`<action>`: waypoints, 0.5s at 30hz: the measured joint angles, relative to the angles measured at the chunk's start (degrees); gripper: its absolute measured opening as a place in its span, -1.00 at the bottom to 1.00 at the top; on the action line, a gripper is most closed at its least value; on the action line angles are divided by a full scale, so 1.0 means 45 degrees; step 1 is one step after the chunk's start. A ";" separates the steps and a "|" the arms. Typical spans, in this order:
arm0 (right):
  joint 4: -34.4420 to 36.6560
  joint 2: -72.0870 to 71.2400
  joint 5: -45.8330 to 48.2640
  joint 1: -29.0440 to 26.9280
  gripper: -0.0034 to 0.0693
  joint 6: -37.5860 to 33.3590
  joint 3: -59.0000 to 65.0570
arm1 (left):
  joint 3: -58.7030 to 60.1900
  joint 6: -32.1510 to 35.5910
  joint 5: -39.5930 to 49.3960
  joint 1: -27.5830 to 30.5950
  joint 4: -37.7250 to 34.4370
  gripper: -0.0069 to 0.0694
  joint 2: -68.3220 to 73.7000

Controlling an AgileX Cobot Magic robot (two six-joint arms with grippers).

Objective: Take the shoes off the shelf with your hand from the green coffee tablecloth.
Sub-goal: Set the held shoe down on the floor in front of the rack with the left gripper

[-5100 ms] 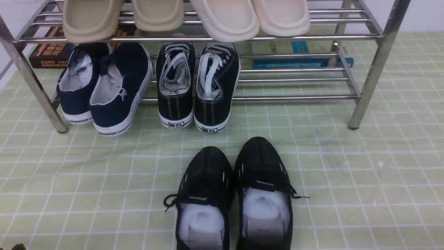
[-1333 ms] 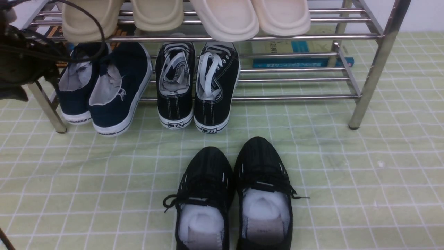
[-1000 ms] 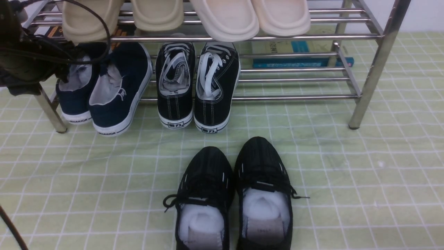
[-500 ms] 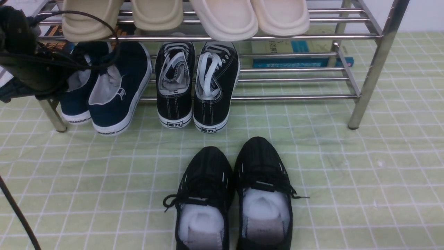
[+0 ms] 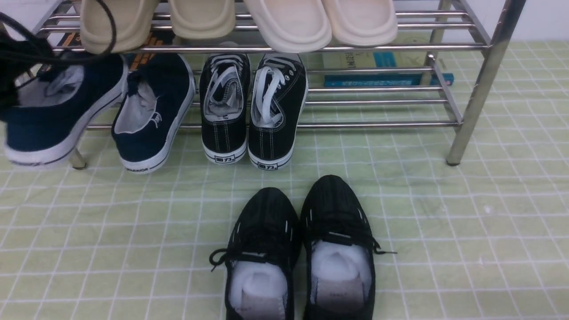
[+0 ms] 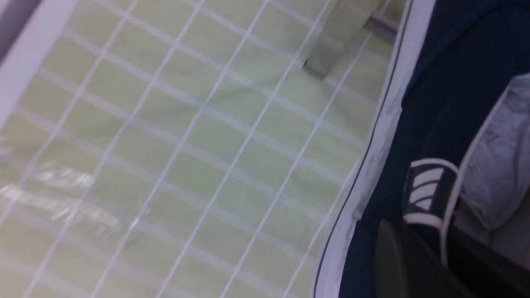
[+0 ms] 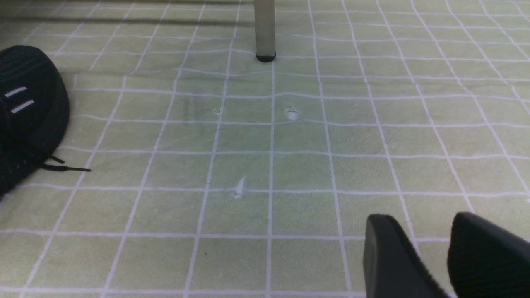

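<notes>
Clamping left fingers [image 6: 393, 265] on the side wall of one shoe [image 5: 53, 120], likely the easiest edge to pinch, and holding it raised off the shelf [image 5: 471, 102] at its left end. Leaving its mate [image 5: 151, 115] on the lower tier, with right fingers [image 7: 389, 256] parted and idle.

Left gripper [image 6: 430, 248]: dark, matte fingers [image 6: 397, 265] with rounded tips, blurred at close range. Right gripper [image 7: 418, 223]: two smooth black fingers [image 7: 389, 256], broad and round-ended. A thin black cable [image 5: 114, 27] loops above the black left arm [image 5: 5, 89], seen only at the edge of the front view.
</notes>
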 joint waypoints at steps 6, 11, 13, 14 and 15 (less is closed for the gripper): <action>0.0000 0.0000 0.0000 0.0000 -0.25 0.0000 0.0000 | 0.0768 0.0298 0.1484 0.0000 0.1053 -0.70 -0.2442; 0.0000 0.0000 0.0000 0.0000 -0.25 0.0000 0.0000 | 0.3589 0.0135 0.1484 0.0000 0.0578 -0.70 -0.4928; 0.0000 0.0000 0.0000 0.0000 -0.25 0.0000 0.0000 | 0.5007 0.0168 0.1484 0.0000 0.0028 -0.70 -0.5725; 0.0000 0.0000 0.0000 0.0000 -0.25 0.0000 0.0000 | 0.5830 0.0252 0.1416 0.0000 -0.0343 -0.70 -0.6014; 0.0000 0.0000 0.0000 0.0000 -0.25 0.0000 0.0000 | 0.6485 0.0326 0.1253 0.0000 -0.0642 -0.70 -0.6187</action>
